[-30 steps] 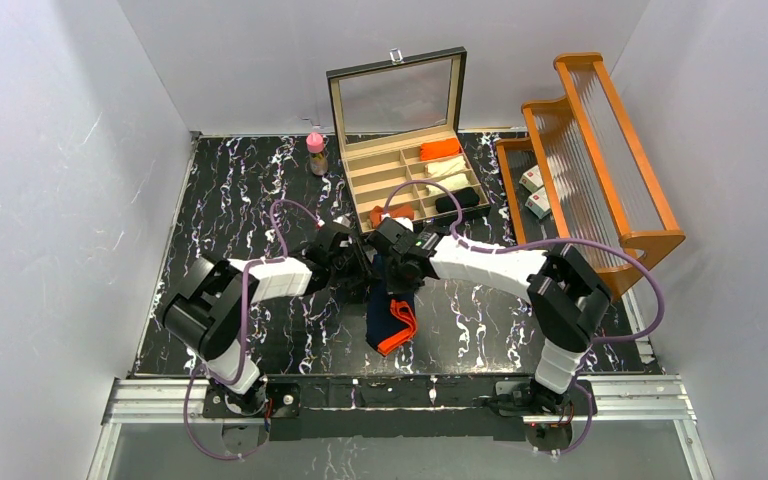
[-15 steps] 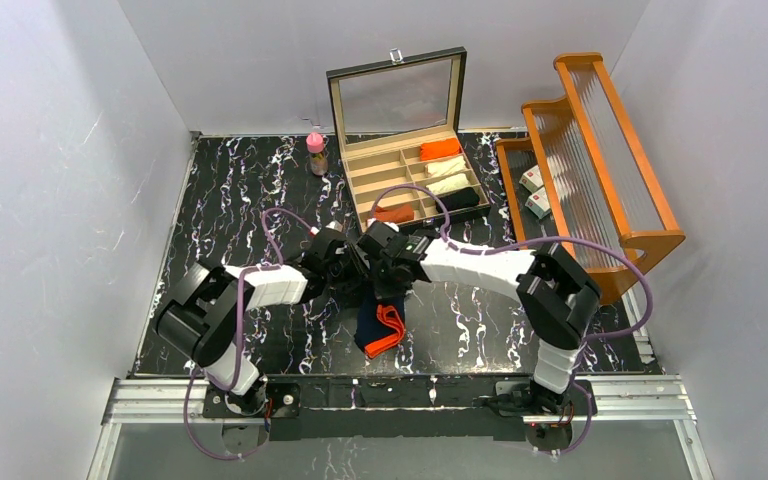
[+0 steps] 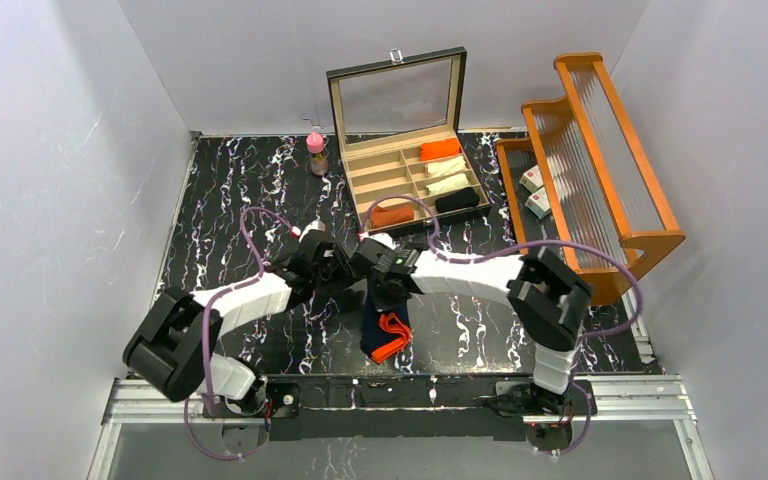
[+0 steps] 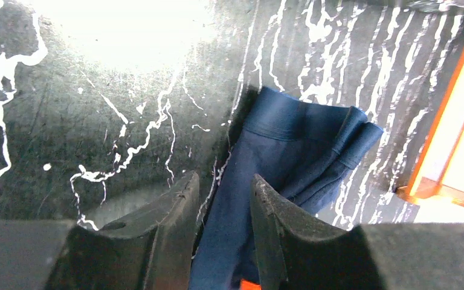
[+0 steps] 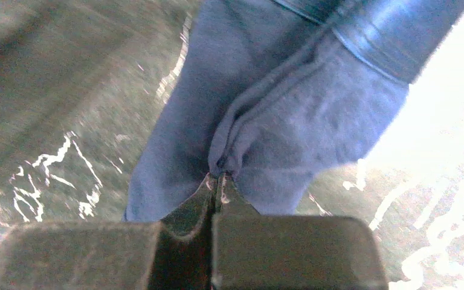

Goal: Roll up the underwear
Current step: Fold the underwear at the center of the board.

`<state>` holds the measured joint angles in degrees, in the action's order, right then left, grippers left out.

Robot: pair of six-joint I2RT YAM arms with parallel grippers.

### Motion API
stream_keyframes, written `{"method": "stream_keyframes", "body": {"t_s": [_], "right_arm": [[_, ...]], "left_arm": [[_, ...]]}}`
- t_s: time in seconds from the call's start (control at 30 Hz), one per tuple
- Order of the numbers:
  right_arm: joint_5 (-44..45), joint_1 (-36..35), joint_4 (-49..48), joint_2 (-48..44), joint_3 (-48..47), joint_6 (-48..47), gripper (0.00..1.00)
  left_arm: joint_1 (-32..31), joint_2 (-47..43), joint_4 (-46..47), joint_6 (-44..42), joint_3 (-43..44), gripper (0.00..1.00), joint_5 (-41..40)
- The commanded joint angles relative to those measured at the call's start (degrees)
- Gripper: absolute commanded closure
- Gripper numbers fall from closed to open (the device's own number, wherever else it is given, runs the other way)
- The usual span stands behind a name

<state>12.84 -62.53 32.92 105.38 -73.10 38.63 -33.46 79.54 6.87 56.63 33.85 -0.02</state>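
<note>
The navy underwear with bright orange trim lies bunched on the black marbled table, just in front of both grippers. My right gripper is shut, pinching a fold of the navy cloth at its fingertips. My left gripper stands beside it, to the left. Its fingers are apart, and the navy underwear lies beyond the fingertips, with the gripper open and table showing beside the cloth. A rust-orange roll sits in the box's near-left compartment.
An open compartment box with a glass lid stands behind the grippers and holds orange, cream and black rolls. A pink-capped bottle is to its left. A wooden rack with small cartons fills the right side.
Both grippers have moved slightly to the left, and the navy cloth lies in much the same place. The left jaws have parted wider.
</note>
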Motion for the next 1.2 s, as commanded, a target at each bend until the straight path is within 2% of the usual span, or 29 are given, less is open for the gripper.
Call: {"method": "stream_keyframes", "body": {"t_s": [0.0,0.3,0.5,0.67,0.73,0.77,0.83,0.9,1.03,1.17], "right_arm": [[1.43,1.1,-3.28,-8.31,3.09,-2.31,0.99],[-3.26,1.04,-0.25,-1.28,-4.14,-2.19,0.99],[-9.41,1.14,-1.16,2.9,-5.35,-2.86,0.99],[-10.49,1.17,-0.21,5.4,-7.35,-3.65,0.95],[-10.84,1.21,0.04,5.26,-8.13,-3.65,0.89],[-11.3,1.22,-0.26,4.72,-8.25,-3.73,0.82],[-12.04,1.23,-0.79,3.25,-8.5,-3.96,0.6],[-13.88,1.37,-1.86,1.1,-8.39,-4.46,0.49],[-16.26,1.97,-4.6,-4.44,-6.95,-5.19,0.41],[-15.61,3.95,-6.85,-10.23,-4.09,-4.8,0.38]], "left_arm": [[0.41,-6.37,-2.86,-0.98,-1.32,0.63,-2.98],[0.41,-8.82,-6.4,-0.99,-0.36,0.62,-4.13],[0.56,-10.62,-14.61,-0.13,-0.05,0.63,-8.96],[0.7,-12.54,-15.68,1.21,-2.19,0.64,-9.74],[0.68,-13.99,-15.5,1.76,-3.14,0.64,-10.12],[0.72,-14.72,-15.42,1.85,-3.5,0.64,-10.21],[0.79,-15.86,-15.8,1.82,-3.85,0.64,-10.33],[0.85,-16.66,-16.56,1.52,-3.8,0.63,-10.24],[0.95,-18.99,-17.55,1.37,-4.15,0.61,-9.79],[0.94,-21.52,-17.48,1.05,-4.55,0.57,-9.12]]}}
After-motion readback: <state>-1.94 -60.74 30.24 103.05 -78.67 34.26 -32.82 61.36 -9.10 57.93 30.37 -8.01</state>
